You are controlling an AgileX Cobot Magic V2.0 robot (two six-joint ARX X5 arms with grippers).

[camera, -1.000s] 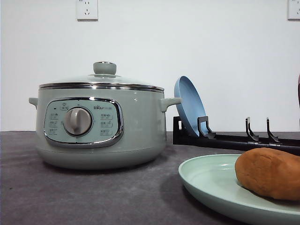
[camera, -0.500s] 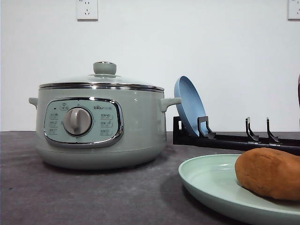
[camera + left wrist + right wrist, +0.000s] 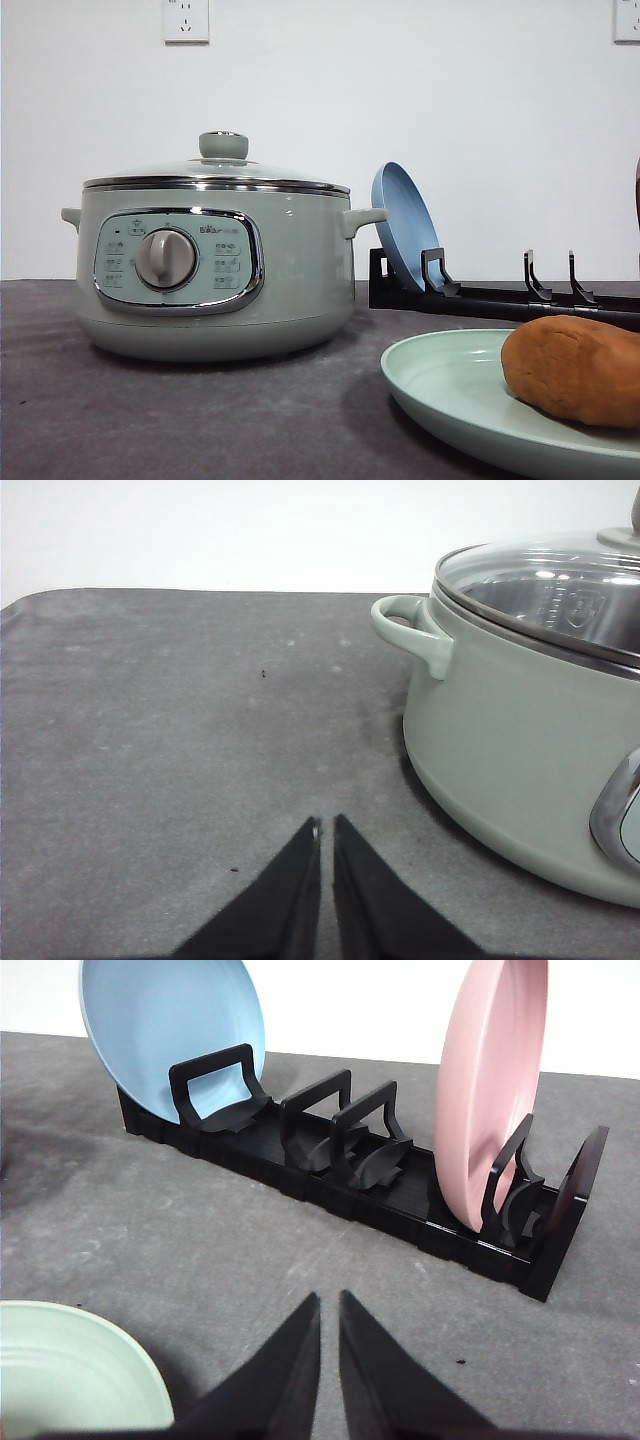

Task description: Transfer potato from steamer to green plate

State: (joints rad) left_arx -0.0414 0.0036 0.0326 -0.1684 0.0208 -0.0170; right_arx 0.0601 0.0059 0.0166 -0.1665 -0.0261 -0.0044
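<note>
potato (image 3: 578,370): on green plate (image 3: 450,385), both cut off at frame edge
steamer (image 3: 215,265): lid on, contents unclear
my left tool (image 3: 327,825), right tool (image 3: 329,1300): closed, empty

The steamer (image 3: 215,268) panel's small logo reads "Bear".

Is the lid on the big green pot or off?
On. The glass lid sits flat on the steamer, knob up.
</note>
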